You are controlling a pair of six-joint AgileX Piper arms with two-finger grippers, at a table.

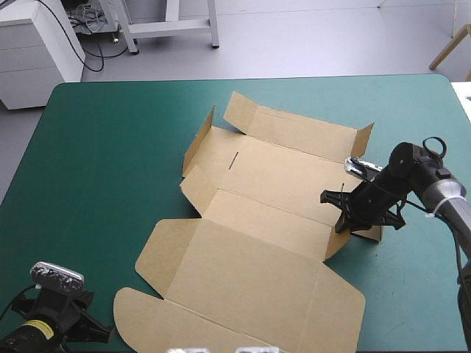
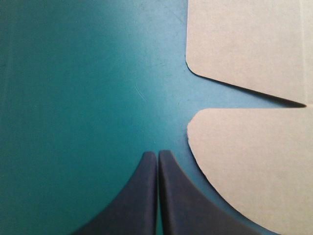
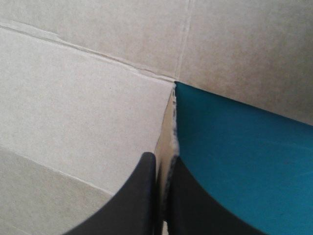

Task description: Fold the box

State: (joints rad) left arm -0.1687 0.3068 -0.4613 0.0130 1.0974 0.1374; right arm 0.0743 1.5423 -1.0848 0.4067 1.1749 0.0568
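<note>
**Brown box sheet spread open, right tool clamped on a side flap**

The teal-green surface (image 1: 110, 147) carries the box (image 1: 250, 250) across its middle. It is a cut brown sheet lying mostly flat, with its rounded lid flaps toward the near edge and a few flaps at the far and left sides tilted up. At the sheet's right edge the right tool (image 1: 344, 220) is clenched on a raised side flap, the board pinched between its black fingers. The left tool (image 2: 157, 157) is pressed together with nothing in it, over bare cover just beside the rounded flaps
</note>
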